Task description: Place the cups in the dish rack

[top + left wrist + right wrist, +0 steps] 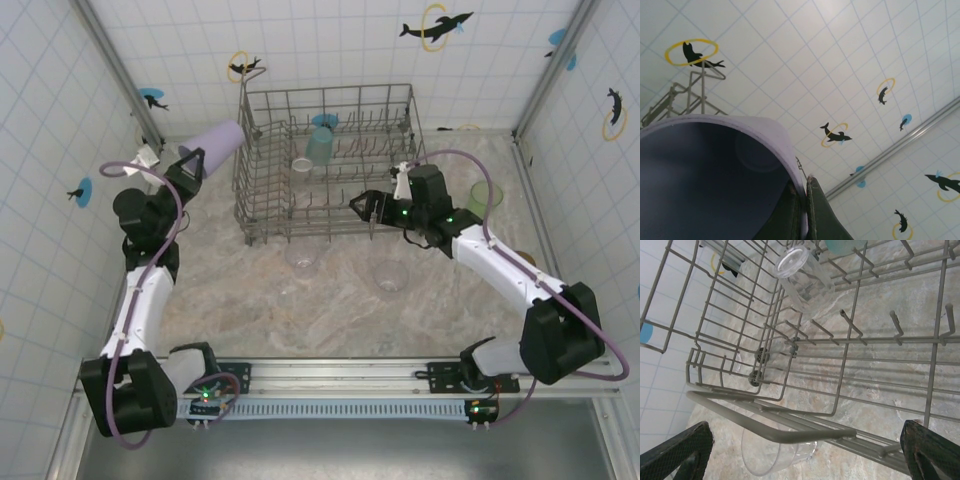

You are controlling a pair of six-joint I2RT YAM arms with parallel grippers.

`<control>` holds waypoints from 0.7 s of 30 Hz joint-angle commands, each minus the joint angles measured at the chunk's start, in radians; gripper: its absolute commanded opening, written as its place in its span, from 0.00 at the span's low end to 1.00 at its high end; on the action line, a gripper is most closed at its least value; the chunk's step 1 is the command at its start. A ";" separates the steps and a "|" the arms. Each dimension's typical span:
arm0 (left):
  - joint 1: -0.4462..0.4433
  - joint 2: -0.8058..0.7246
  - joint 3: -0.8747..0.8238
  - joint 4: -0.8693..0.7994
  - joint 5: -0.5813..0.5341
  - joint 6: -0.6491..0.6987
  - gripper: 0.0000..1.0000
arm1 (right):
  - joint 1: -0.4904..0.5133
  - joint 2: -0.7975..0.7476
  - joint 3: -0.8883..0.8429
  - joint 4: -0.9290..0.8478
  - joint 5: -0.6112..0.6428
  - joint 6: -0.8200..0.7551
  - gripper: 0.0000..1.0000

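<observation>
The dish rack (262, 200) sits toward the table's twelve o'clock, a stiff wire basket. A teal cup (320, 146) and a rack-held clear cup (302, 166) stand among its tines.

The left arm is folded up at the rack's nine o'clock. The left gripper (190, 162) is clamped on the rim of the lavender cup (216, 142), one finger inside the wall and one outside. The cup hangs on its side in the air, mouth toward the wrist and base toward the rack.

The right arm reaches in from four o'clock to the rack's near edge. The right gripper (362, 207) is spread wide and holds nothing.

On the table at the rack's six o'clock are a left clear cup (302, 258) and a right clear cup (390, 273). A light green cup (485, 197) stands at three o'clock.

These tumblers look light, thin-walled and slick, likely to flex or skid under a side squeeze. A rim pinch, wall between the fingers, seems the surest hold.
</observation>
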 commanded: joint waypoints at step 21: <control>-0.327 0.200 0.163 0.066 0.011 0.095 0.00 | -0.034 0.101 0.118 0.376 -0.121 0.359 1.00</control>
